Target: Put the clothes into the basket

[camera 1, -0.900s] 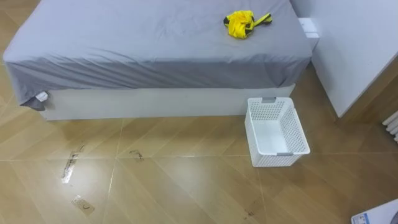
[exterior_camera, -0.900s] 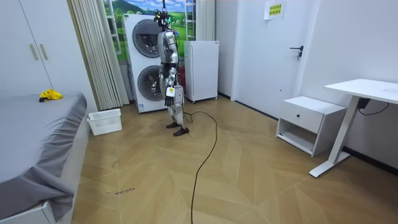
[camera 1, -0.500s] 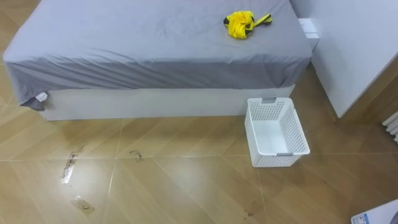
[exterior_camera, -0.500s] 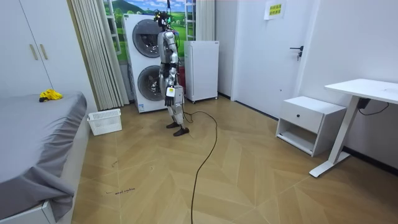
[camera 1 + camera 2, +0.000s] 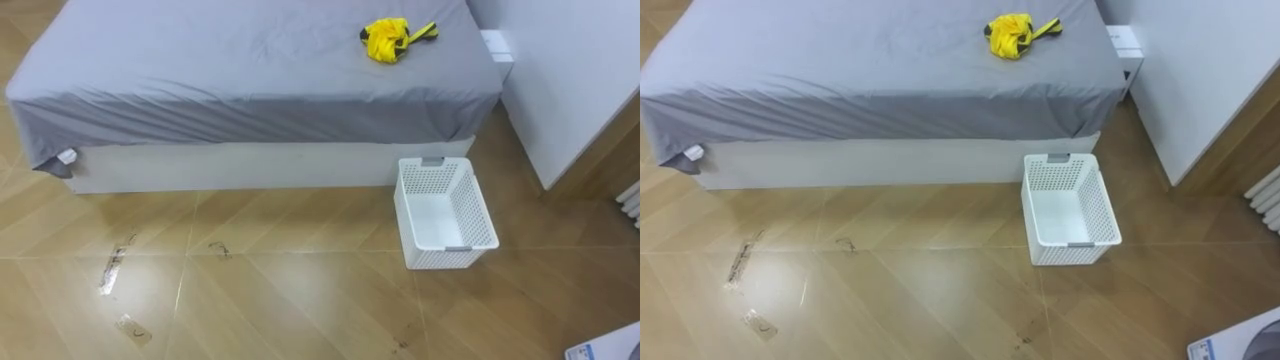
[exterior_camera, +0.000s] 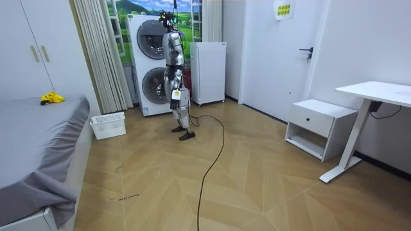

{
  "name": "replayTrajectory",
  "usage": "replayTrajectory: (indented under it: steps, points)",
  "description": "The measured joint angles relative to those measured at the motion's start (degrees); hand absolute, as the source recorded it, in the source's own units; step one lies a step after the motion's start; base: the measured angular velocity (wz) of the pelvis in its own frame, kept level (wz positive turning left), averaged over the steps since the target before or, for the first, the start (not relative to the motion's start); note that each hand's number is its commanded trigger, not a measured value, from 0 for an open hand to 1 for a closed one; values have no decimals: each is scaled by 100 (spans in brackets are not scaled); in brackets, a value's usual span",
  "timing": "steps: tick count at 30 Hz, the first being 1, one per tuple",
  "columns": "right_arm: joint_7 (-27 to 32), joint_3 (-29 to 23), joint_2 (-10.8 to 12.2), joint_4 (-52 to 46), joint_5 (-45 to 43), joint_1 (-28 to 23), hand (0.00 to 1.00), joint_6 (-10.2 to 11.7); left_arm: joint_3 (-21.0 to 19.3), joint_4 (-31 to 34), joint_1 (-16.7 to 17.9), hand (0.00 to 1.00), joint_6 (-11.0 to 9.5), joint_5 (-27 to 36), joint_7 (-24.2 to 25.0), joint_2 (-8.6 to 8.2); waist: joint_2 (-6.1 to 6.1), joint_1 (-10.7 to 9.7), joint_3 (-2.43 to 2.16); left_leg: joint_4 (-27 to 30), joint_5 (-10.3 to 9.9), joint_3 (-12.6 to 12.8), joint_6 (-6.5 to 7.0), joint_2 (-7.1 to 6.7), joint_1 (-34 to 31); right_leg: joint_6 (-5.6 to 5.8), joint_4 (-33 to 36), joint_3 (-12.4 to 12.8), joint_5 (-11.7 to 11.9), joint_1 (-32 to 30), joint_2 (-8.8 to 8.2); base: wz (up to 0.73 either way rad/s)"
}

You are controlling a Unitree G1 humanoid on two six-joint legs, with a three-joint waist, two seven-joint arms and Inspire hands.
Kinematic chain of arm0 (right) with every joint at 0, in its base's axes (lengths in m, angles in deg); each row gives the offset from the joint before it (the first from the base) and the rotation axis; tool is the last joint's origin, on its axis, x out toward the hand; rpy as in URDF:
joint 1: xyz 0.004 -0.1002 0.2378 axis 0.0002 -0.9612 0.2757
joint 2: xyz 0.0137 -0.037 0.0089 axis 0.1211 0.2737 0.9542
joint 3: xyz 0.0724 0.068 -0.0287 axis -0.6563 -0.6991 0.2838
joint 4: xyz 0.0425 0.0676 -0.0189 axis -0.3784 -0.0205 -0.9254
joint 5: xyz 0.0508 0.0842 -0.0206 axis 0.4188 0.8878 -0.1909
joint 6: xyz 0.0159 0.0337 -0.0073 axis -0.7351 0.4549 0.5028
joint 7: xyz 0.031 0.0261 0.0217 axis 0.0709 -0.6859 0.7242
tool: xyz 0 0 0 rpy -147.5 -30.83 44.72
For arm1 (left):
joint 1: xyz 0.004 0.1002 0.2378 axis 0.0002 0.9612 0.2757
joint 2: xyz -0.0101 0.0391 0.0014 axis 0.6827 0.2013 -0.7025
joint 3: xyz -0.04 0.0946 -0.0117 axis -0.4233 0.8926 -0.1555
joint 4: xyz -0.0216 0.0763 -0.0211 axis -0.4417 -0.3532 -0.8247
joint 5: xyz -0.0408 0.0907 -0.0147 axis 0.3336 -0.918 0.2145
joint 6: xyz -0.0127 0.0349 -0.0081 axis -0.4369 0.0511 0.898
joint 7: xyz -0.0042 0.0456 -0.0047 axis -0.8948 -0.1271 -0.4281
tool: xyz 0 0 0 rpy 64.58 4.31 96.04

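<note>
Yellow clothes (image 5: 388, 38) are bunched on the bed (image 5: 250, 70), just past the basket (image 5: 478, 205), which sits empty on the floor. Robot's well back from the basket, left hand (image 6: 174, 95) down by its side, and it's open. Clothes lie ahead and to its right, so I'd guess the right arm's nearer

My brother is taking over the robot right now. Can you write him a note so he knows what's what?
Robot hands: hanging at the robot's sides in the room view, both open.
Yellow clothes: bunched on the grey bed, near its right end.
White basket: on the floor against the bed, below the clothes, empty.
The robot stands by the washing machines, well away from the bed.
Done: nothing yet.
Left: walk to the bed, pick up the clothes, put them in the basket.
</note>
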Motion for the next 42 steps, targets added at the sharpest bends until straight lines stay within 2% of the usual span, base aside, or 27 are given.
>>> replayTrajectory:
  steps: [5, 6, 8, 9, 11, 12, 14, 16, 18, 19, 20, 22, 23, 24, 26, 27, 29, 30, 31, 32, 34, 35, 36, 37, 39, 41, 42]
  points:
    - [-84, 7, 11, -35, -131, 1, 0, 2, -132, 67, -28, 0, -3, 113, -24, 21, -43, 34, -11, 1276, -326, 180, -137, 173, -502, -175, 568, -55, -444, -182, 15, 4]
    - [-96, 6, -3, -24, -89, 4, 0, 8, -164, 128, 8, 0, -5, 324, -56, 26, -7, 52, -24, 1938, -325, 273, -136, 279, -789, -221, 593, -38, -485, -148, 21, -5]
    - [-103, 23, -84, -5, 54, 1, 0, 8, -165, 140, 13, 0, -12, 627, -68, 16, 79, 31, 15, 3058, -233, 275, -53, 483, -1333, -301, 617, 65, -552, -18, 132, 0]
    - [-90, 125, -104, 3, 191, -12, 0, 3, -156, 198, 74, 0, -34, 794, -71, 16, 61, 22, 1, 3275, -285, 260, 38, 423, -1574, -339, 697, 142, -646, 51, 107, 4]
    - [-64, 184, -117, 22, 279, -1, 0, 6, -92, 236, 69, 0, -106, 993, -93, 5, 6, -8, 4, 2818, -303, 238, 78, 129, -2004, -321, 721, 194, -765, 122, -37, -8]
    - [-61, 247, -136, 64, 261, 46, 0, 6, -57, 239, 80, 0, -149, 1016, -101, 1, -33, 50, 3, 2174, -181, 233, 17, -55, -2267, -293, 720, 305, -833, 165, -120, -42]
    - [-70, 259, -127, 96, 209, 94, 0, 7, -67, 247, 181, 0, -207, 1014, -118, 4, -43, 90, 13, 1029, 223, 240, -109, -84, -2583, -281, 673, 393, -957, 253, -164, -55]
    - [-80, 401, -117, 81, 121, 54, 0, 0, -69, 247, 306, 0, -216, 1014, -110, 13, -138, 158, 10, 272, 1163, 265, -35, -39, -2737, -179, 609, 580, -1177, 516, -252, -54]
    - [-96, 361, -81, 75, 52, 22, 0, 4, -198, 232, 327, 0, -267, 1013, -113, 43, -272, 145, -11, 319, 1747, 443, 173, -177, -2756, -64, 447, 687, -1291, 762, -441, -16]
    - [-76, 292, -78, 62, 56, 29, 0, 18, -215, 229, 329, 0, -315, 1017, -108, 50, -388, 101, -50, 652, 1562, 570, 333, -332, -2825, 20, 378, 784, -1337, 830, -649, 0]
    - [-64, 252, -80, 73, 69, 6, 0, 25, -221, 226, 299, 0, -352, 1023, -117, 48, -427, 66, -22, 896, 1424, 614, 337, -382, -2861, 67, 385, 769, -1324, 848, -717, 0]
    - [4, 231, -58, -1, 128, -23, 0, 97, -204, 184, 312, 0, -413, 1119, -125, 40, -398, 177, 12, 1718, 727, 782, 440, -332, -2852, 512, 683, 679, -1026, 964, -861, -36]
    - [39, 240, -42, -34, 131, 8, 0, 130, -185, 146, 302, 0, -413, 1132, -125, 42, -389, 190, 37, 1958, 603, 840, 517, -298, -2818, 536, 931, 685, -931, 956, -877, -40]
    - [133, 271, 1, -53, 146, 16, 0, 186, -145, 82, 295, 0, -436, 1232, -157, 55, -363, 169, 106, 2319, 434, 1025, 566, -283, -2744, 500, 1594, 683, -641, 892, -912, -13]
    - [187, 215, 7, -87, 238, -62, 0, 195, 30, 56, 249, 0, -478, 1214, -250, 55, -300, 117, -21, 1785, -50, 1055, 536, -363, -2139, 534, 2865, 461, 101, 473, -1009, 17]
    - [195, 141, 20, -159, 261, -56, 0, 198, 98, 39, 155, 0, -482, 1133, -264, 73, -209, 148, -5, 1646, -243, 983, 572, -455, -1860, 442, 3759, 308, 550, 100, -1135, 13]
    - [173, 115, 14, -412, 344, 46, 0, 188, 99, 39, -30, 0, -498, 892, -350, 12, -84, 276, 24, 1318, -339, 810, 546, -400, -1376, 147, 4585, 112, -181, -705, -990, -25]
    - [160, 136, 18, -705, 360, 76, 0, 191, 124, 35, -77, 0, -503, 842, -368, -7, 82, 348, 53, 1059, -365, 576, 495, -280, -1022, 9, 4564, -74, -556, -1229, -696, -36]
    - [174, 178, 44, -955, 371, 151, 0, 197, 196, 24, -107, 0, -501, 832, -359, 27, 198, 299, 71, 861, -389, 269, 452, -185, -709, 2, 4116, -278, -707, -1669, -362, -21]
    - [181, 210, 66, -1086, 348, 186, 0, 200, 226, 29, -122, 0, -499, 830, -356, 45, 266, 295, 86, 761, -405, 123, 426, -161, -596, 5, 3734, -341, -707, -1848, -232, 24]
    - [199, 240, 93, -1343, 334, 288, 0, 237, 457, 69, -202, 0, -504, 821, -336, 108, 148, 57, 57, 359, -511, -312, 346, -156, -63, 14, 1742, -446, -352, -2262, -112, 79]
    - [209, 237, 81, -1382, 347, 303, 0, 255, 520, 64, -222, 0, -510, 820, -325, 100, 135, 31, 64, 259, -547, -397, 312, -134, 96, -50, 1429, -491, 25, -2317, -139, 100]
    - [260, 226, 78, -1531, 381, 289, 0, 263, 631, 73, -221, 0, -507, 800, -288, 95, 151, -1, 37, 215, -646, -580, 225, -11, 347, -86, 1026, -538, 633, -2332, -122, 77]
    - [321, 227, 78, -1857, 449, 281, 0, 265, 636, 81, -170, 0, -508, 773, -279, 101, 97, 28, -24, 272, -785, -588, 75, 96, 438, -308, 1060, -623, 903, -2248, -77, 66]
    - [390, 222, 68, -2243, 612, 390, 0, 479, 643, 70, -74, 0, -497, 777, -281, 100, 247, 85, 0, 448, -859, -497, -145, 354, 574, -521, 1374, -884, 693, -2058, 57, 30]
    - [398, 183, 43, -2486, 547, 523, 0, 576, 582, 99, 27, 0, -491, 732, -292, 103, 336, 135, 12, 846, -713, -185, -417, 594, 642, -636, 1511, -1025, 476, -1798, 183, 23]
    - [400, 173, 27, -2728, 553, 548, 0, 574, 512, 196, 122, 0, -489, 693, -296, 103, 341, 136, 21, 1286, -470, -35, -570, 684, 582, -665, 1593, -1100, 357, -1607, 167, 32]
